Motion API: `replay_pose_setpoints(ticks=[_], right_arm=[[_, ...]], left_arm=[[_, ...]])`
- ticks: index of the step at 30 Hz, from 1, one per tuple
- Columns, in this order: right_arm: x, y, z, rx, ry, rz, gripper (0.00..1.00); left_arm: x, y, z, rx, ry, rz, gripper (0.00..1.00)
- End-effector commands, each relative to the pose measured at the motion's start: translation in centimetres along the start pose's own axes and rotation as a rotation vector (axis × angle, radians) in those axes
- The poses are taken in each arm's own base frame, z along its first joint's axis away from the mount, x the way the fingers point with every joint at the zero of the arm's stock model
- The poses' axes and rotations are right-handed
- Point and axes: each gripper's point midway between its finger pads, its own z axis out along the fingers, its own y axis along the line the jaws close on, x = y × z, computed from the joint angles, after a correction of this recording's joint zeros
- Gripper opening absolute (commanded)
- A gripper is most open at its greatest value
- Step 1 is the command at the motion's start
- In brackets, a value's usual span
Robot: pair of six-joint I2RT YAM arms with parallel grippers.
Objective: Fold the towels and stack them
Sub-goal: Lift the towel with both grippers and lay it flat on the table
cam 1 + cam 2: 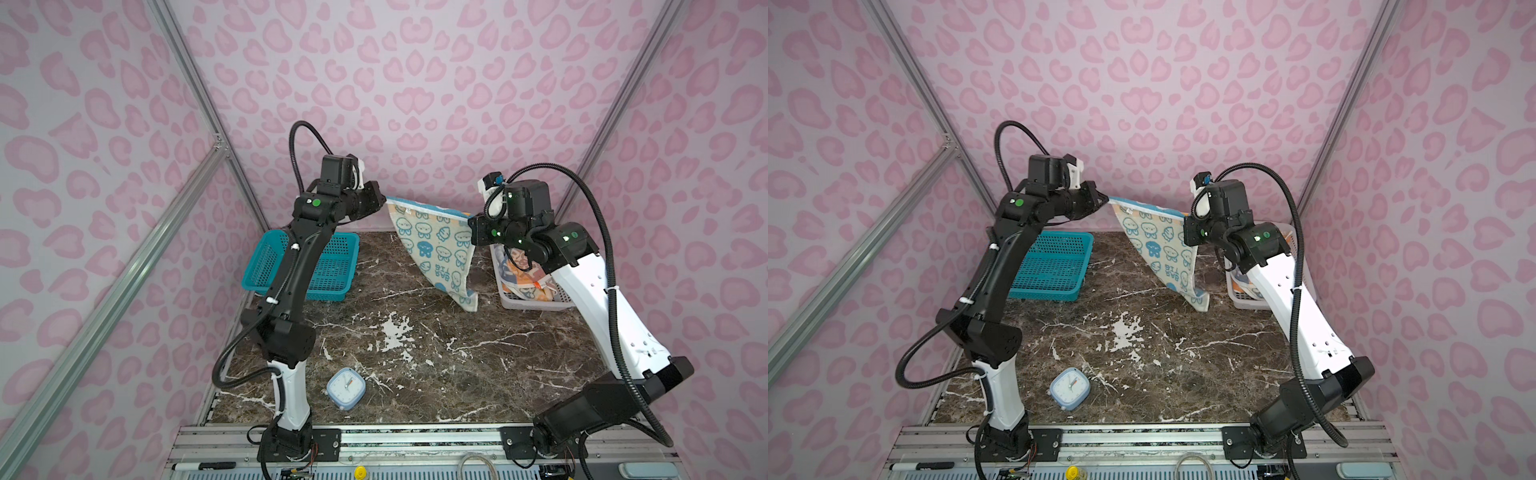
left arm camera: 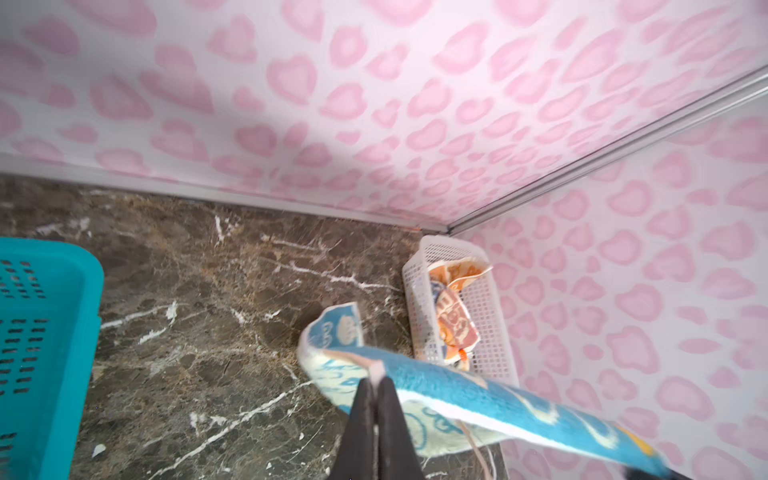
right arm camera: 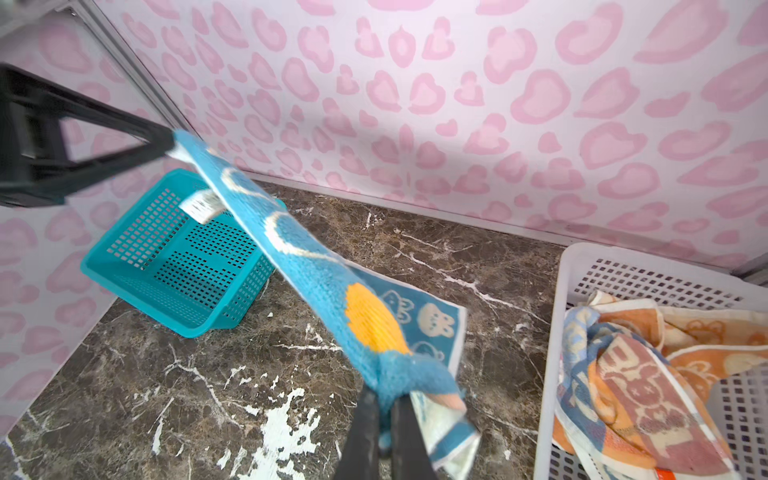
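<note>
A blue towel [image 1: 432,245] [image 1: 1158,249] with rabbit prints hangs in the air over the back of the marble table, stretched by its upper edge between both arms. My left gripper [image 1: 384,201] [image 2: 376,380] is shut on one top corner. The other top corner sits bunched in my right gripper [image 1: 471,220] [image 3: 384,399], which is also shut. The towel's lower corner dangles near the white basket [image 1: 536,305]. An orange-and-cream towel [image 3: 706,345] and a striped towel [image 3: 631,382] lie crumpled in that basket.
A teal mesh basket [image 1: 332,266] [image 3: 187,257] stands tilted at the back left, behind the left arm. A small blue alarm clock [image 1: 345,388] lies near the table's front edge. Pink patterned walls close in the back and sides.
</note>
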Motion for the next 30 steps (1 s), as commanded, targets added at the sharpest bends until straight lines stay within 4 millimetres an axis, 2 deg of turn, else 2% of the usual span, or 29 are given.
replay_pose_setpoints(ticks=[1,6,12,17,21,24,27,30], right_arm=[[0.1,0.8,-1.4,-0.036,-0.008,-0.045,0.00],[-0.6,2.9,-4.6,-0.113,-0.068,-0.072,0.00],[-1.3,5.7,-8.6,-0.202,-0.136,-0.135,0.00],[-1.9,7.6,-12.4,-0.296,-0.199,-0.172,0.00],[-2.9,9.1,-16.5,-0.391,-0.275,-0.196,0.00],[-3.8,9.3,-18.9,-0.413,-0.328,-0.189,0.00],[-4.4,8.5,-18.5,-0.355,-0.325,-0.177,0.00],[-4.3,7.6,-16.1,-0.293,-0.272,-0.159,0.00]], left_arm=[[-3.5,-5.6,-10.0,0.091,-0.202,0.081,0.03],[-2.8,-6.7,-13.6,0.105,-0.233,0.095,0.03],[-0.3,-7.3,-17.2,0.098,-0.248,0.117,0.03],[1.8,-7.0,-19.2,0.084,-0.248,0.116,0.03],[3.2,-7.1,-20.9,0.102,-0.243,0.092,0.03],[3.9,-7.1,-21.1,0.114,-0.224,0.072,0.03],[3.9,-6.7,-20.3,0.094,-0.210,0.066,0.03],[3.6,-6.0,-18.3,0.065,-0.182,0.060,0.03]])
